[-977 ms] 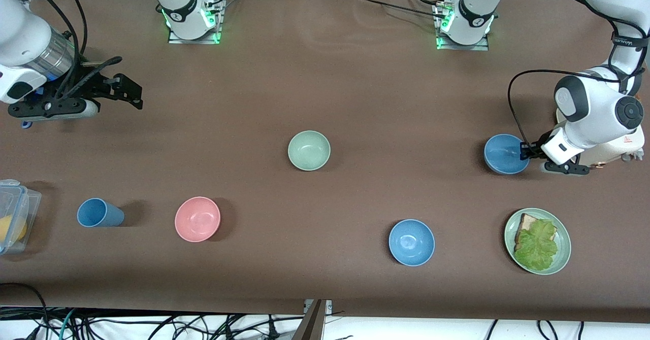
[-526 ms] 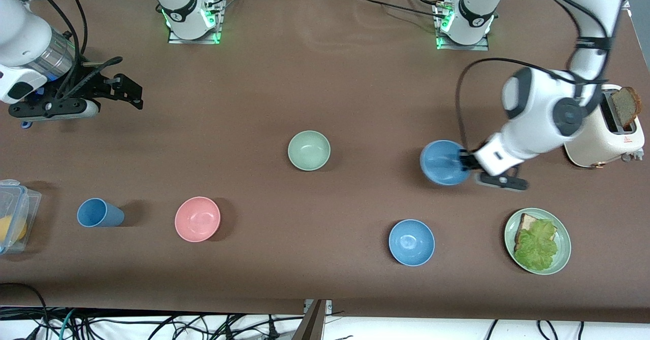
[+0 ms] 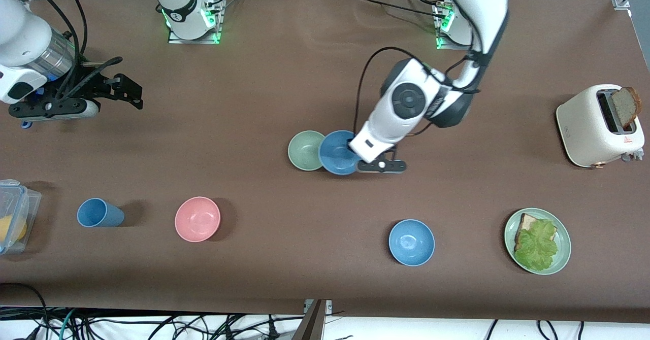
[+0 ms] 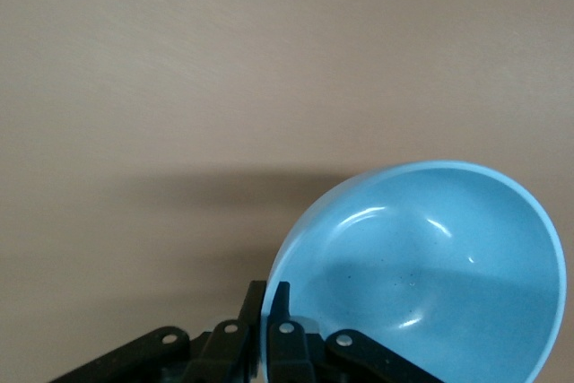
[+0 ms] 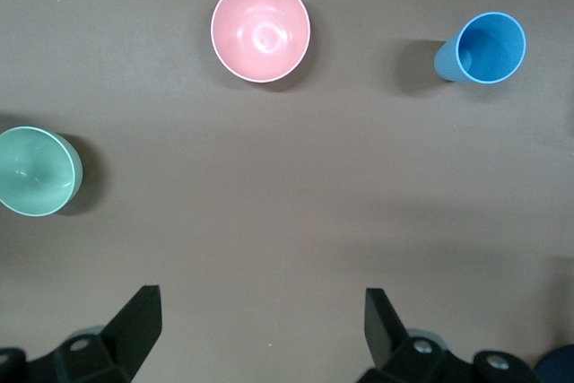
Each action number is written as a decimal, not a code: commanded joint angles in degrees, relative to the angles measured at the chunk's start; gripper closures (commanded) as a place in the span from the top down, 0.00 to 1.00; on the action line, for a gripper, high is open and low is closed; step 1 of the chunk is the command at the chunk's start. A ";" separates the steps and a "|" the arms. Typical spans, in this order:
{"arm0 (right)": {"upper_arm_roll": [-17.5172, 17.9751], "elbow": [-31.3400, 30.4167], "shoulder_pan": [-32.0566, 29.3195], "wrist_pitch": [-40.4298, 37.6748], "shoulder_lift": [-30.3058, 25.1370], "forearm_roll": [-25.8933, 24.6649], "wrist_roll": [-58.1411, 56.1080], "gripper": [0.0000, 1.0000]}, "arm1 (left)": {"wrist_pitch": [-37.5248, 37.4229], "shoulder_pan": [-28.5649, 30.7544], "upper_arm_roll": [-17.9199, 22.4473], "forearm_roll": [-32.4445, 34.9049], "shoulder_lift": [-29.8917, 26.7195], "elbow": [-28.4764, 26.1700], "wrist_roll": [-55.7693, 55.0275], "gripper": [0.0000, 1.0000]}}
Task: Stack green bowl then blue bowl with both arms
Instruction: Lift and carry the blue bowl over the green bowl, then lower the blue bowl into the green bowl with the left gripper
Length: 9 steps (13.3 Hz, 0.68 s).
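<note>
The pale green bowl (image 3: 303, 150) stands upright near the middle of the table and also shows in the right wrist view as the green bowl (image 5: 36, 170). My left gripper (image 3: 351, 146) is shut on the rim of a blue bowl (image 3: 337, 153) and holds it in the air, with the bowl's edge over the green bowl's edge toward the left arm's end. The left wrist view has the pinched blue bowl (image 4: 430, 266) tilted, one finger of the left gripper (image 4: 269, 291) inside the rim and one outside. My right gripper (image 3: 129, 94) waits open and holds nothing at the right arm's end; in its own view the right gripper (image 5: 260, 307) is over bare table.
A second blue bowl (image 3: 411, 242) sits nearer the front camera. A pink bowl (image 3: 197, 218) and a blue cup (image 3: 99, 212) stand toward the right arm's end. A green plate (image 3: 562, 259) with bread and lettuce and a toaster (image 3: 589, 127) are at the left arm's end. A clear container (image 3: 28, 203) is at the table's edge.
The left arm has carried the blue bowl from beside the toaster to the middle of the table, up against the green bowl. The right arm has not moved.
</note>
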 commanded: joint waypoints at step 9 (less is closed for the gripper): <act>0.59 1.20 -0.62 -1.03 0.50 -0.71 -0.56 1.00 | -0.53 -8.08 4.43 -0.89 9.30 11.71 -9.49 0.00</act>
